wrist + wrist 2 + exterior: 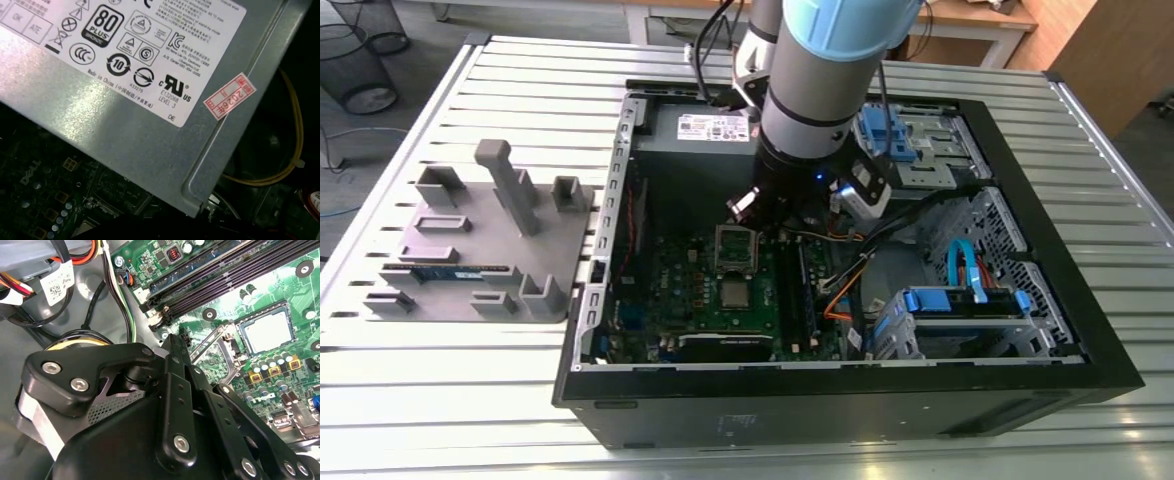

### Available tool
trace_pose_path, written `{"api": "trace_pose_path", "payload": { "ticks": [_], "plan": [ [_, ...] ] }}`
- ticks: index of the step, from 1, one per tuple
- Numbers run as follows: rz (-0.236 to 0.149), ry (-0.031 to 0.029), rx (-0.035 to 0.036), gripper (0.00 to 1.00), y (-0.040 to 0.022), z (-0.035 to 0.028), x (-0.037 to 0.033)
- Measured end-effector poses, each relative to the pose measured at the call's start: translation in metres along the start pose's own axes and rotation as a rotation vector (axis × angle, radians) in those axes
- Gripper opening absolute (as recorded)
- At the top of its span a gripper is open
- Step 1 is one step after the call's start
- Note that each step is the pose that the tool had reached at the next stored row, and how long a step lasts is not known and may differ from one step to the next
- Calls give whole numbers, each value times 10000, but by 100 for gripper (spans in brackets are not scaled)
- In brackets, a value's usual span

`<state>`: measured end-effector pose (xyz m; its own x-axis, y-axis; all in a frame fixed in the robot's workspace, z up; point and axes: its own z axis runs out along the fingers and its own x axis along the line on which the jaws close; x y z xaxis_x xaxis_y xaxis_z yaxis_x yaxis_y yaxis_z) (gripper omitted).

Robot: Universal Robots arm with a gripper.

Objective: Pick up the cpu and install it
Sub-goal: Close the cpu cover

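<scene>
The cpu (738, 293) is a small silver square lying flat in its socket on the green motherboard (680, 300), inside the open computer case (854, 400). In the second wrist view the cpu (265, 330) sits in the socket with the metal retention frame (217, 347) swung up beside it. My gripper (761, 222) hangs over the board just behind the socket, beyond the raised frame (735, 243). In the second wrist view the gripper (175, 342) has its black fingers closed together on nothing, a short way from the cpu.
The grey power supply (707, 128) (150, 100) sits close behind the arm. Memory slots (225, 280) and loose cables (847, 290) flank the socket. Blue drive cages (961, 305) fill the case's right. A grey fixture plate (480, 250) holding a memory stick (447, 270) lies on the exterior view's left.
</scene>
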<state>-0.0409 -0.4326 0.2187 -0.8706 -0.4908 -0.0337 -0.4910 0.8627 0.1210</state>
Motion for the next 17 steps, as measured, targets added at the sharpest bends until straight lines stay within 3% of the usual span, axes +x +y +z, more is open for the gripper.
{"api": "trace_pose_path", "payload": {
  "ticks": [12,17],
  "plan": [
    [-80,13,3,11,-10,-8,6],
    [-291,39,-2,11,-9,-13,5]
  ]
}}
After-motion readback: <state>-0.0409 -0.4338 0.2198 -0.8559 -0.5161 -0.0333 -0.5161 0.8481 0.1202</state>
